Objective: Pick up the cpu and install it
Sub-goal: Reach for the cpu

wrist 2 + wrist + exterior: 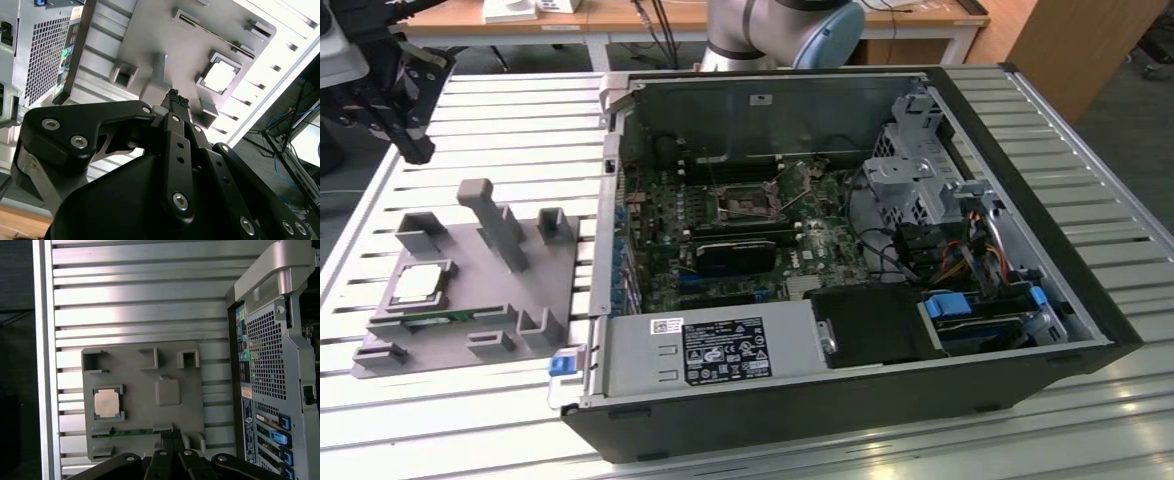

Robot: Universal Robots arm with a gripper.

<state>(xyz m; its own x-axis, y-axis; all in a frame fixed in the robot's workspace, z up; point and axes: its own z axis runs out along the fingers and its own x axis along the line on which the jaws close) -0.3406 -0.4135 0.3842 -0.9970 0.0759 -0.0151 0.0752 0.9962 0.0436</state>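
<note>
A table of silver metal slats (480, 430) carries an open black computer case (854, 400) and, toward the exterior view's left, a grey moulded tray (454, 335). The cpu (422, 284) lies flat in a square pocket of that tray, held by raised corners. It is a small square chip with a pale, shiny silver top plate and a thin tan rim, as seen in both wrist views (220, 77) (107, 403). A narrow green circuit strip (132, 432) sits in a slot just beside it. The black gripper (416, 150) hangs above the table, well apart from the cpu, its fingertips pressed together with nothing between them (172, 433) (175, 96).
</note>
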